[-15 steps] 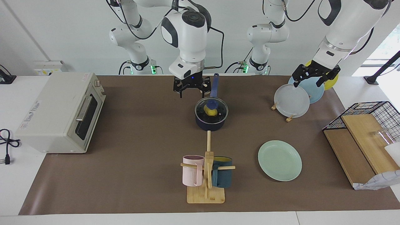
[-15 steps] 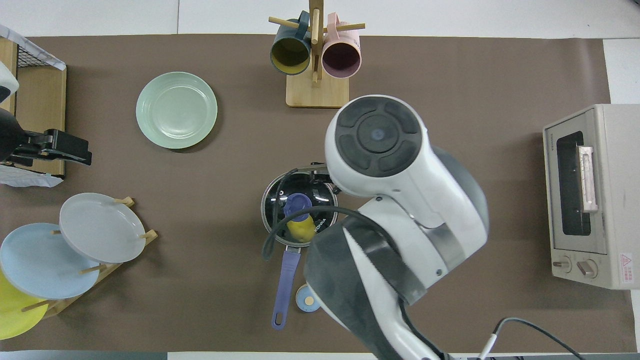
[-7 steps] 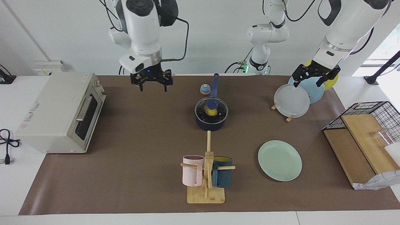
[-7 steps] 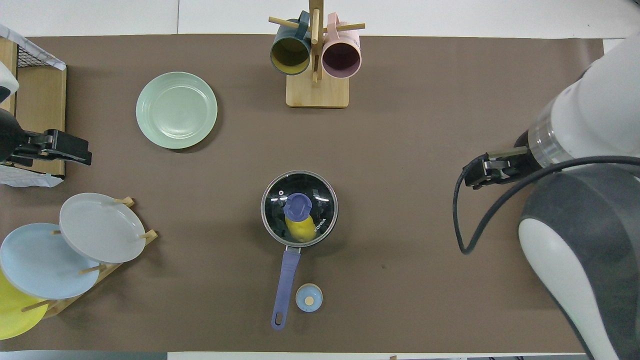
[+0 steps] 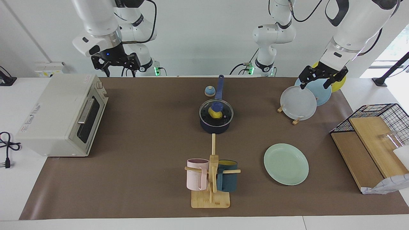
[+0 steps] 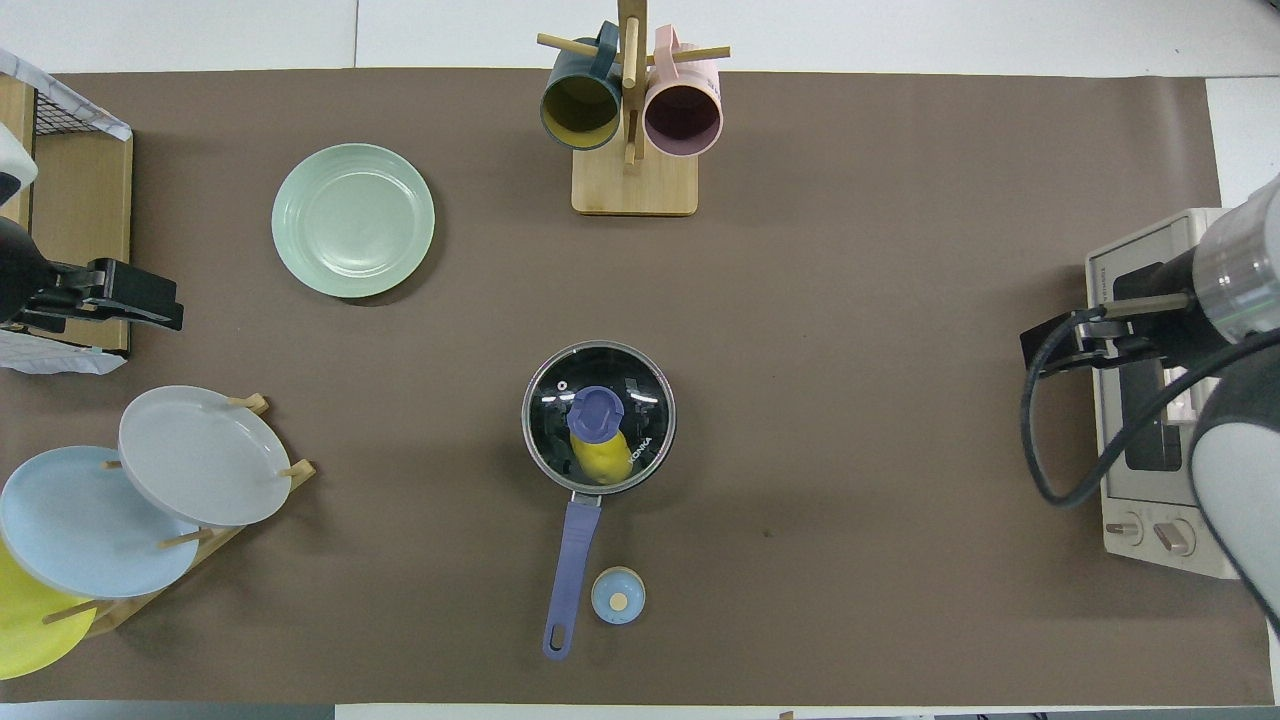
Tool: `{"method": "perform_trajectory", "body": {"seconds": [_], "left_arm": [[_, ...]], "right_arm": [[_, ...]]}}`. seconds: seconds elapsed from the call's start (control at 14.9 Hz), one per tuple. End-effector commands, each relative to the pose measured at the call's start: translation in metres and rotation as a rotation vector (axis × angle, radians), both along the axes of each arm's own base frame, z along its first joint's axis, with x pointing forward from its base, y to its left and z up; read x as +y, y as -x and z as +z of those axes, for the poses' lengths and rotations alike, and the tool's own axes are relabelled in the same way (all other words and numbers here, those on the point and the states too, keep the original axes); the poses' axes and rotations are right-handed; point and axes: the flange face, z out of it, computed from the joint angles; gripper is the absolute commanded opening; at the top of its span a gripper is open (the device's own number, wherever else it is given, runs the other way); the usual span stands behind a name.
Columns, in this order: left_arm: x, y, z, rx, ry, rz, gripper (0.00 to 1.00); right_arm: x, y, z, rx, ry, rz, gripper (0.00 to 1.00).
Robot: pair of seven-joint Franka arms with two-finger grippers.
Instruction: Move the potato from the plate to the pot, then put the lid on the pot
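Observation:
The dark navy pot (image 5: 216, 125) stands mid-table with its blue handle (image 6: 570, 560) pointing toward the robots. The glass lid (image 5: 224, 112) with its blue knob (image 6: 596, 413) sits on the pot. The yellow potato (image 5: 214, 114) lies inside the pot and shows through the lid in the overhead view too (image 6: 605, 460). The mint-green plate (image 5: 286, 164) is bare, farther from the robots, toward the left arm's end (image 6: 353, 220). My right gripper (image 5: 117, 69) is open and empty, raised over the toaster oven's end. My left gripper (image 5: 320, 81) is open and empty and waits near the plate rack.
A toaster oven (image 5: 60, 115) stands at the right arm's end. A mug rack (image 5: 211, 179) stands farther from the robots than the pot. A small blue bell (image 5: 209, 91) sits beside the pot handle. A plate rack (image 5: 298, 102) and a wire basket with boards (image 5: 377, 134) fill the left arm's end.
My right arm has swung up and away from the pot to the toaster oven's end. The lid stays on the pot. The left arm has not moved.

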Motion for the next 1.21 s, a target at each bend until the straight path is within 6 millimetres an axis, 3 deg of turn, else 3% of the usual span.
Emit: {"method": "perform_trajectory", "body": {"seconds": [0.0,0.4,0.6,0.87,1.14], "left_arm": [[0.003,0.005,0.003,0.006,-0.012,-0.001,1.00],[0.004,0.005,0.003,0.004,-0.012,0.001,1.00],[0.003,0.005,0.003,0.006,-0.012,-0.001,1.00],[0.003,0.005,0.003,0.006,-0.012,-0.001,1.00],[0.003,0.005,0.003,0.006,-0.012,-0.001,1.00]], "right_arm": [[-0.020,0.001,-0.006,0.000,-0.025,0.054,1.00],[-0.037,0.003,-0.012,0.035,-0.025,0.023,1.00],[-0.025,0.000,-0.013,0.034,-0.024,0.045,1.00],[-0.041,-0.003,-0.019,0.052,-0.049,0.011,1.00],[-0.042,-0.004,-0.018,0.041,-0.041,0.009,1.00]]}}
